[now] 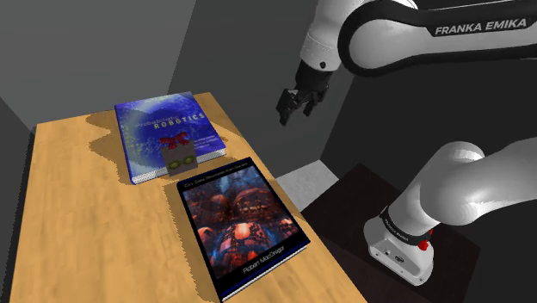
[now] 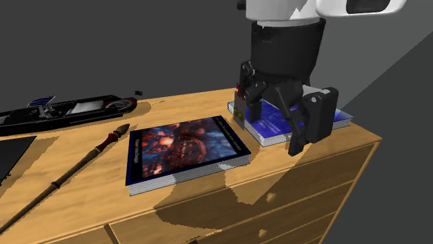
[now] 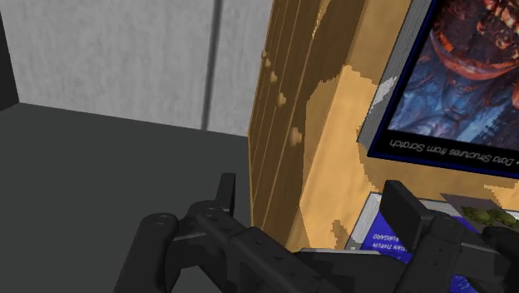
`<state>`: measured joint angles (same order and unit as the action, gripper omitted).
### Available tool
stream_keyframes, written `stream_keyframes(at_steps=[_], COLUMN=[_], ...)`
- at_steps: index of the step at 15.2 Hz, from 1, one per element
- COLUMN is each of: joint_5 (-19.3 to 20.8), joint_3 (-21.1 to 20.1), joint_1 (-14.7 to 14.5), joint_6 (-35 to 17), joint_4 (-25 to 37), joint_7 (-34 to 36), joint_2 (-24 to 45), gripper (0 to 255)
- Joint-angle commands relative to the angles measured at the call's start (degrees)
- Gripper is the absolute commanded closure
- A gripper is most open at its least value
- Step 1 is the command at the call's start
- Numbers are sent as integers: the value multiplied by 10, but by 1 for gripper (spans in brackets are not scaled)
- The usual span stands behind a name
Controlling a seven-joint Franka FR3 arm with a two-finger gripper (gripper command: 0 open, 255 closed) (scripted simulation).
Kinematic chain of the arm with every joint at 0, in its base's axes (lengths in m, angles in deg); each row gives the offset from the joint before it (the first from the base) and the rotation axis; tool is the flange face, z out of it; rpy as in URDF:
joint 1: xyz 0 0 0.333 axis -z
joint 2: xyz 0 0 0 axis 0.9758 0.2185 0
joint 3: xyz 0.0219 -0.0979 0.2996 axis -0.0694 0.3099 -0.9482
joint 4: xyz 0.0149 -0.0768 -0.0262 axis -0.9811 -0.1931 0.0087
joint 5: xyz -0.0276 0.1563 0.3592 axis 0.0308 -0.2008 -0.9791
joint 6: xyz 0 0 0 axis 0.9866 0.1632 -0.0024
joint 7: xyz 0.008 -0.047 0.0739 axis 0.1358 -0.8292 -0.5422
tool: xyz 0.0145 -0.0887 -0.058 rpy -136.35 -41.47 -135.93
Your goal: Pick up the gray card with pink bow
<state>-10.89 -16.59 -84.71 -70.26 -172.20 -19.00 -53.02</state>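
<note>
- Shoulder view: the tabletop (image 1: 77, 224) is pale wood with a visible grain, a long rectangle with straight edges.
- Two flat hardcover books lie on it. The blue book (image 1: 163, 125) has a glossy cover, and the dark book (image 1: 241, 224) carries red and blue artwork.
- The gray card (image 1: 176, 155) is a small rectangle with a reddish-pink bow at its top. It sits at the blue book's edge nearest the dark book; I cannot tell whether it lies flat or leans.
- The wood on this view's left is bare and wide.
- The black pincer (image 1: 295, 114) hangs in the air beyond the tabletop's right edge, fingers spread and pinching nothing, well apart from the card.
- Second exterior view: the tabletop (image 2: 83, 201) tops a chest of drawers (image 2: 277, 208) with small round knobs.
- A thin dark rod (image 2: 76, 166) with a reddish tip lies slantwise on the left, and a black tray (image 2: 62, 111) sits at the back.
- The pincer (image 2: 269, 135) fronts the blue book (image 2: 274, 123), jaws wide. The card (image 2: 238, 109) peeks out just beside one finger, between the two books.
- Wrist view: the spread pincer (image 3: 312, 196) faces the chest's knobbed front and the wooden top (image 3: 333, 150).
- The card (image 3: 472, 206) shows just past one finger (image 3: 403, 208), on the blue book (image 3: 378, 233).
</note>
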Motion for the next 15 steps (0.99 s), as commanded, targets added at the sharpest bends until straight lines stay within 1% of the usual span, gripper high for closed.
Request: stream_keyframes(at_steps=[1, 5, 9, 12, 15], joint_5=[-4, 2, 31, 74, 142], joint_3=[-21, -69, -119, -160, -200], joint_1=[-3, -4, 5, 19, 36], joint_6=[-42, -118, -188, -233, -269], joint_4=[2, 19, 49, 79, 117], joint_7=[19, 65, 122, 176, 246], joint_2=[24, 82, 148, 202, 263], gripper=[0, 0, 0, 0, 0])
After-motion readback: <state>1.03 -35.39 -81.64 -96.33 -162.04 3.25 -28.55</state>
